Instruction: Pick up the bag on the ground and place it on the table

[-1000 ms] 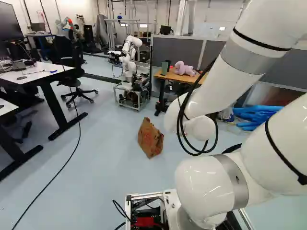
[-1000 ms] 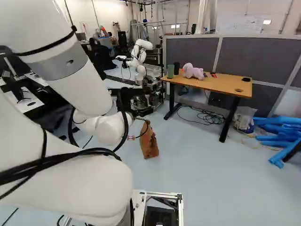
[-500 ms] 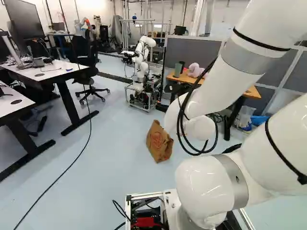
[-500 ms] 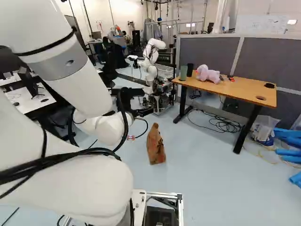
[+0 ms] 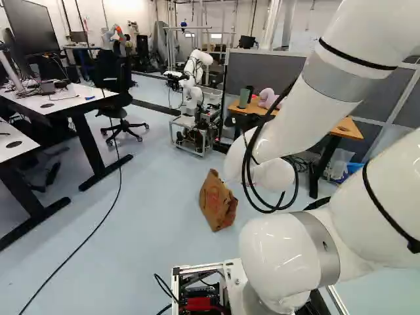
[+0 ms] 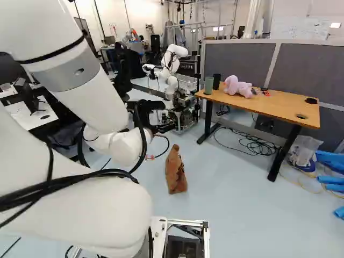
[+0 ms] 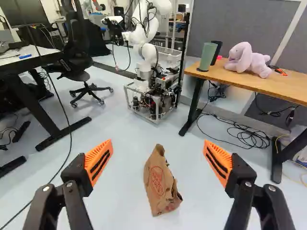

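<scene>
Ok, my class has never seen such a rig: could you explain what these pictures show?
You see one white robot arm on a moving base. Two pictures look ahead from that base, behind the arm, from its left and right. The third looks along the gripper from the wrist. Its two orange-padded fingers stand open, holding nothing. Ahead, a brown paper bag is on the floor. The wooden table carries a green cup, a dark cup and a pink plush toy.

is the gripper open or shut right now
Open: the gripper has its fingers wide apart in the wrist view, with the paper bag ahead, ungripped.
</scene>
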`<state>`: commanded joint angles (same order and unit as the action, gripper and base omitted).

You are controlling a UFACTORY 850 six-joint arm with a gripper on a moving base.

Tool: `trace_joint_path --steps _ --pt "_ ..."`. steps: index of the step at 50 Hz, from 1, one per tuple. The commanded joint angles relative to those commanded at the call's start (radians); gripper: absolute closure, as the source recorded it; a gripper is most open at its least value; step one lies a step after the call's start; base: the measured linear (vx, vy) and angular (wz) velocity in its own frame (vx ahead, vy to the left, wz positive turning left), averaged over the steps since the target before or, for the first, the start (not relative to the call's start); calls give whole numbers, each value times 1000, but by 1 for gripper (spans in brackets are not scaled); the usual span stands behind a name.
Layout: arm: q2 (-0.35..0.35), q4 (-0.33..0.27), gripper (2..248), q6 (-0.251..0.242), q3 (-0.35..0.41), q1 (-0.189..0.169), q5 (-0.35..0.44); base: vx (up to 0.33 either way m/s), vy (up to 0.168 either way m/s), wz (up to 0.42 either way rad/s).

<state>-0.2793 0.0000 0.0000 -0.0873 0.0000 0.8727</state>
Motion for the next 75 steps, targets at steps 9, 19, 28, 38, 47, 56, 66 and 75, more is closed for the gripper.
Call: trace_joint_path --steps 9,19,28,38,47,56,66,75 --pt "0 0 3 0 0 0 0 136 -47 -5" --pt "0 0 3 0 0 0 0 134 -44 -5" --pt "0 0 3 0 0 0 0 134 -38 -1" --pt "0 0 3 0 0 0 0 148 -29 -11" --pt "0 0 3 0 0 0 0 126 1 -7" --pt "0 0 3 0 0 0 0 75 1 -3" --pt "0 0 3 0 0 0 0 47 1 -1" --pt "0 0 3 0 0 0 0 55 -1 -2"
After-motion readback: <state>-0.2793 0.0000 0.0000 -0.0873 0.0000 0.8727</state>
